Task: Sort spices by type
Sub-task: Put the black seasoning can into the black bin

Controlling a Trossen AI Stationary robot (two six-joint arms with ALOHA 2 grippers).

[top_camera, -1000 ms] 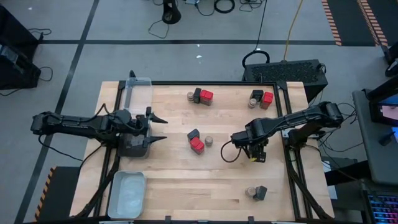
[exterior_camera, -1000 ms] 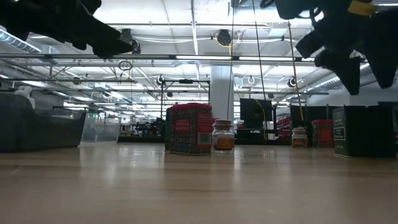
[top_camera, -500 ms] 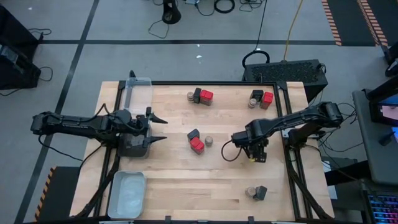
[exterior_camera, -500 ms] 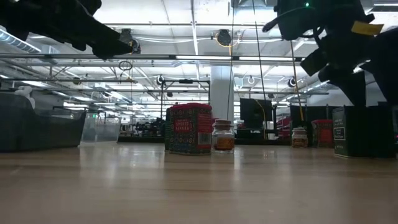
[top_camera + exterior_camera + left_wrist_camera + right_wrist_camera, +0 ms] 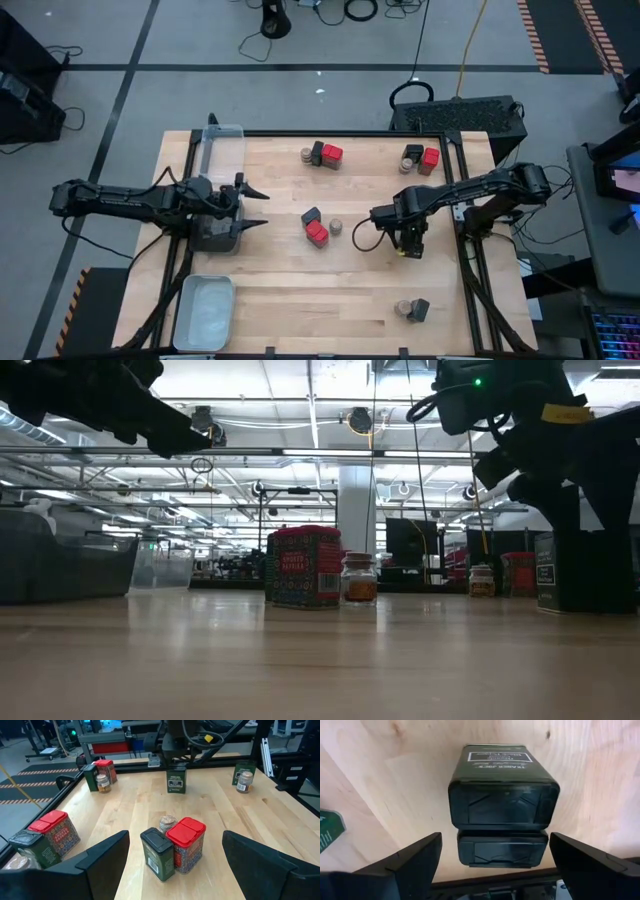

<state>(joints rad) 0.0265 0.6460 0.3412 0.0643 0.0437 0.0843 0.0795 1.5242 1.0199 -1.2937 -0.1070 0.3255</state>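
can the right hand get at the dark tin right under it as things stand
Probably yes. The right hand hangs open directly over the dark tin, one finger to each side, and nothing stands between them.

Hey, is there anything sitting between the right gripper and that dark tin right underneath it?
Nothing visible. The right gripper hangs open straight over the dark tin, fingers to either side of it, with another dark tin right against it. The left gripper waits open over the table's left side.
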